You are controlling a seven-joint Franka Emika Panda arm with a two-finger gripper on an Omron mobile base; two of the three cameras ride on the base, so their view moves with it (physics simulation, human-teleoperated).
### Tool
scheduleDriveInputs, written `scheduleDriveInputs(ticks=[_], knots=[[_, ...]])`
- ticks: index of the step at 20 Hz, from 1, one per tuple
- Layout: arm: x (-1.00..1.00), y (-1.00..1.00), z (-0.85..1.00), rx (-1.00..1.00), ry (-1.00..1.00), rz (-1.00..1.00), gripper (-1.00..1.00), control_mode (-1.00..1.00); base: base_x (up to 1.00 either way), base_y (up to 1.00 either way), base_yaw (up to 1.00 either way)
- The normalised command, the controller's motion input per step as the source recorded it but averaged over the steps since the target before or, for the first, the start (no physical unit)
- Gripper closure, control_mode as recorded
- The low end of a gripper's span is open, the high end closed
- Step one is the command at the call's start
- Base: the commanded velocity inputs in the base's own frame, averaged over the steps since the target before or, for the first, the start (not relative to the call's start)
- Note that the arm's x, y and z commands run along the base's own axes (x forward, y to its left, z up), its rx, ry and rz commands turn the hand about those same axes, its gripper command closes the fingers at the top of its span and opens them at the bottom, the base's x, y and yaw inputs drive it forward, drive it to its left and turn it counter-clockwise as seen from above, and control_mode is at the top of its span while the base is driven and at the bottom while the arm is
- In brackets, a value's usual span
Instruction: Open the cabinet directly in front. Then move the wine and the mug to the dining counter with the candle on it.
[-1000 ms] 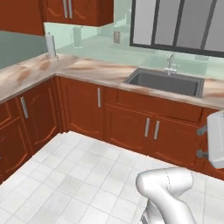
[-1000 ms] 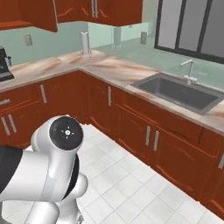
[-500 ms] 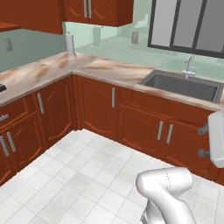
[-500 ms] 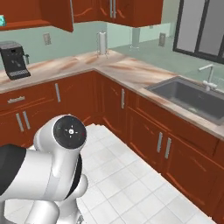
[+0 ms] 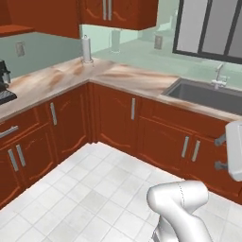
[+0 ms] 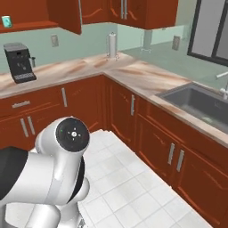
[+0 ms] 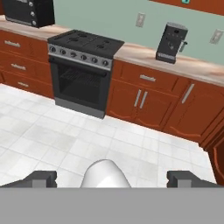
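Reddish-brown kitchen cabinets wrap an L-shaped marble worktop (image 5: 71, 78), with pale floor tiles below. A steel sink (image 5: 208, 97) sits at the worktop's right end under a dark-framed window. A paper-towel stand (image 5: 86, 49) marks the inside corner, and a black coffee machine (image 6: 19, 62) stands near the worktop's left end.

Above the coffee machine, the cabinet (image 6: 42, 15) hangs with one door swung open, baring its shelf. The mug (image 6: 6, 21), small and teal, stands at the shelf's left edge, right at the rim of the right base view. Whether the wine stands beside it cannot be told.

Seen from the hand camera, the gripper (image 7: 111, 178) has its jaws spread wide over bare floor, carrying nothing, and faces a black stove (image 7: 83, 70).

Judged from here, the mug stands high and well apart from the hand. A reach made before the base lines up could clip the open door or nudge the mug off the shelf edge.
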Motion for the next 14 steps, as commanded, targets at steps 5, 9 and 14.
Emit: scheduleDriveInputs(ticks=[5,9,14], knots=[[0.0,0.0,0.0,0.0,0.0,0.0,-1.0,1.0,0.64,0.21,0.04],[0.0,0.0,0.0,0.0,0.0,0.0,-1.0,1.0,0.5,0.37,0.06],[0.0,0.0,0.0,0.0,0.0,0.0,-1.0,1.0,0.3,0.35,0.23]])
